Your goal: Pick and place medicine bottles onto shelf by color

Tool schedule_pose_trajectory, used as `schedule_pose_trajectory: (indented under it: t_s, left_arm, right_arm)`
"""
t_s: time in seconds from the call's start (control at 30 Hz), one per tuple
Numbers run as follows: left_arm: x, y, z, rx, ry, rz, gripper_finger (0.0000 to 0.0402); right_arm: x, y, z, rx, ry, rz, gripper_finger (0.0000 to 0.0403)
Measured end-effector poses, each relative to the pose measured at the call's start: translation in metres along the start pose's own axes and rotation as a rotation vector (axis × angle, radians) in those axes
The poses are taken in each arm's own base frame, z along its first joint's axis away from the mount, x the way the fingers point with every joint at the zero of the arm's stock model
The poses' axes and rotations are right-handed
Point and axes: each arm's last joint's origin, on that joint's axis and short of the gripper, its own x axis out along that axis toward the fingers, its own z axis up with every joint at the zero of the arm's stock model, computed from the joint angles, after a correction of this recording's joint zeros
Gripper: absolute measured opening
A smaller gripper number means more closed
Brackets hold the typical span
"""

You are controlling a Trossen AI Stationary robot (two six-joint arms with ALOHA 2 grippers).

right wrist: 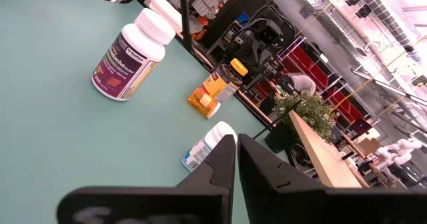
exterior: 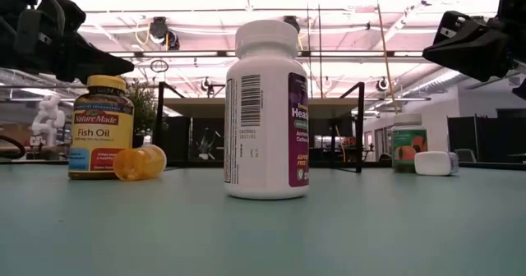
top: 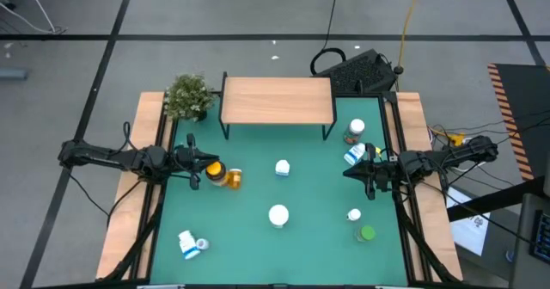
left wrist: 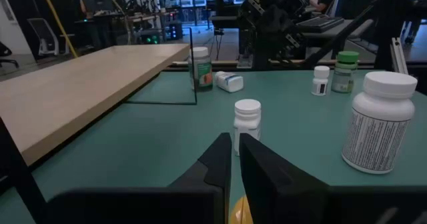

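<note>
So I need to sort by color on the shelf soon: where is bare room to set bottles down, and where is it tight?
The whole wooden top of the shelf is bare. The green mat is also free between the two central white bottles and the lying bottles at the front left. It is crowded by the right pincer and by the left pincer with its amber bottles.

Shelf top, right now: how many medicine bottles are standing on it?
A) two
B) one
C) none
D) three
C: in the high view the shelf shows a bare wood top, and the bottles, such as the fish oil bottle, sit on the green table.
</note>
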Motion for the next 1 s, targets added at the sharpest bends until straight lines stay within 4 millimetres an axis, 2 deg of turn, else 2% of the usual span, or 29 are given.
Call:
schedule_pose_trajectory:
  t_s: [1.0]
  left_arm:
    - [0.0000,0.0000,0.0000,0.000,0.000,0.000,0.0035]
  right_arm:
    - [-0.0002,-0.0038,0.0041,0.010,-0.042,-0.038,0.0013]
